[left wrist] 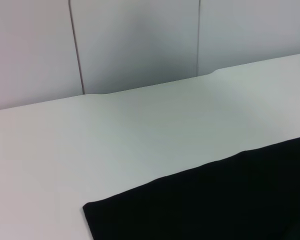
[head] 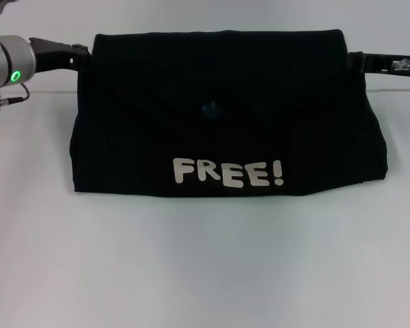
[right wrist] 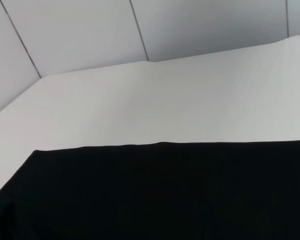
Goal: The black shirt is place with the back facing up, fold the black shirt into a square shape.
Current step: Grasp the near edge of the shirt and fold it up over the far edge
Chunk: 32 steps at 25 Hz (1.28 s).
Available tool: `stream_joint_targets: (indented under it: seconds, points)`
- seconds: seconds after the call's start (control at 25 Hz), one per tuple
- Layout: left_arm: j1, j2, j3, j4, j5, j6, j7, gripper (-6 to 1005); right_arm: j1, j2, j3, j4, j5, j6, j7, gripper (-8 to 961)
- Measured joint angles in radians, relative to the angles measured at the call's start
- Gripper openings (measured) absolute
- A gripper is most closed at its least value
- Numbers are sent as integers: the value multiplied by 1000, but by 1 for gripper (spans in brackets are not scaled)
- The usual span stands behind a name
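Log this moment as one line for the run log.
black shirt folded over, FREE! print showing | left gripper at its far left corner | right gripper at far right corner | white table

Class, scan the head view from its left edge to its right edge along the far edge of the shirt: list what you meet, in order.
Left arm's silver wrist with green light → left gripper → black shirt → right gripper, half hidden behind the cloth.
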Motion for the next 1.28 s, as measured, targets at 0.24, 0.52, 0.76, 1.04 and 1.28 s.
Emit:
stream_joint_targets:
  seconds: [0.24,0.52,0.76,1.04,1.28]
  points:
    - [5,-9,0,-61,-10,-68,1,27,-1,7,0,46,-2,29,-6,87]
    - [11,-49,3,-90,-4,-120,10,28,-11,43,-1,57,-5,65,-4,96]
    - [13,-55,9,-122,-2,-131,13,93,-23,52,-14,46,-7,71,-4,221]
    - [27,-56,9,-98,-3,-113,-73,368,-53,60,-8,-29,-3,52,-4,517]
    - [109,-63,9,55,-44,157,-194,611,-101,56,-11,-131,44,-170,-3,697]
